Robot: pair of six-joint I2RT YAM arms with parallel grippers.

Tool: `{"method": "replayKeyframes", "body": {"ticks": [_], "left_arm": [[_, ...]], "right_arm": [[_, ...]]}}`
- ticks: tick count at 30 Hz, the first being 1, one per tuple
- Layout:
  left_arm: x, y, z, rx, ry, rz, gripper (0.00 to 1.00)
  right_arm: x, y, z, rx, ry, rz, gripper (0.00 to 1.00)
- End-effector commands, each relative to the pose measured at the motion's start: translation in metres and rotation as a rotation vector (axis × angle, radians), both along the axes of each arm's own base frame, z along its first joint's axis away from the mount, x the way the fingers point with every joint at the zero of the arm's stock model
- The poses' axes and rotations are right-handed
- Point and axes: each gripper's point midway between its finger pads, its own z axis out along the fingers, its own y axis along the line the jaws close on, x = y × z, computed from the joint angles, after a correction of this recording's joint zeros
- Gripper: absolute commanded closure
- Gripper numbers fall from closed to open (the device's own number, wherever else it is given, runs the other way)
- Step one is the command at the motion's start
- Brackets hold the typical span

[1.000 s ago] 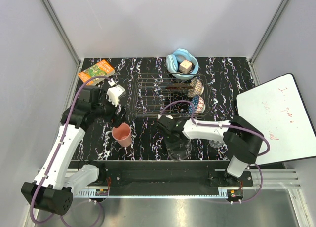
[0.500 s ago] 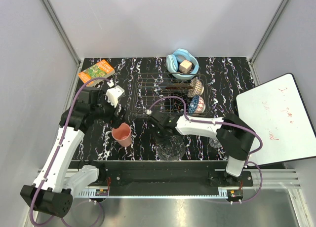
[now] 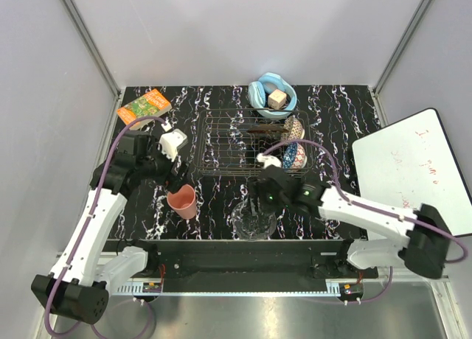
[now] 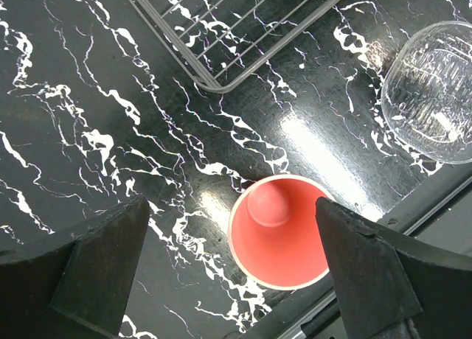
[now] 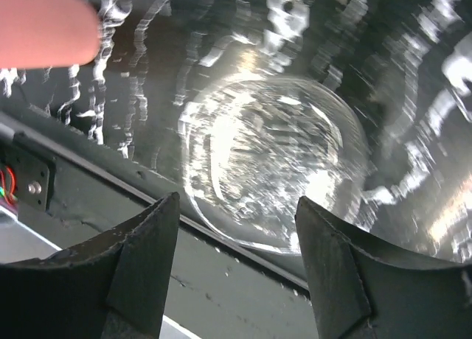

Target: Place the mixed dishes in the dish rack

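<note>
Plastic comes first at the left: the pink cup [image 3: 182, 200] stands upright on the table [image 3: 339, 110], mouth up, just off the near-left corner of the dish rack [image 3: 243, 144]. The left gripper [image 4: 232, 228] hangs above it with fingers spread wide, holding nothing. The cup should be light, stiff and forgiving of a knock. A likely grip is one finger inside the rim and one outside, or a squeeze across the wall. Toward the middle, the clear glass bowl [image 5: 273, 169] sits at the table's near edge, in front of the rack and apart from it. The right gripper [image 5: 237, 206] is over it, fingers apart and clamped on nothing. That wrist view is blurred, but the fingers are clear of the glass. The bowl is probably heavier, hard, slick and breakable, so pinching the rim between an inner and an outer finger looks safer than spanning its curved side. Farther right, the small blue patterned bowl [image 3: 296, 155] already lies in the rack's right end.
</note>
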Motion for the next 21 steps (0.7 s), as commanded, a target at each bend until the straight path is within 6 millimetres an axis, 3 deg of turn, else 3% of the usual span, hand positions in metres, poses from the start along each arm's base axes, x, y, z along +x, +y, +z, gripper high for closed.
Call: {"method": "replayKeyframes", "body": {"ticks": [1,8,16,21], "left_arm": [[0.007,-0.007,0.011,-0.025,-0.038,-0.029,0.01],[0.009,-0.008,0.017,-0.029,-0.045,-0.028,0.01],[0.009,-0.010,0.016,-0.038,-0.032,-0.029,0.01],[0.008,-0.008,0.015,-0.032,-0.033,-0.027,0.01]], "right_arm": [[-0.006,-0.058,-0.027,-0.041,0.091,-0.270,0.29],[-0.027,-0.093,-0.062,-0.007,0.241,-0.498,0.28],[-0.016,-0.082,-0.067,0.089,0.253,-0.514,0.30],[-0.014,-0.079,-0.084,0.089,0.288,-0.508,0.32]]}}
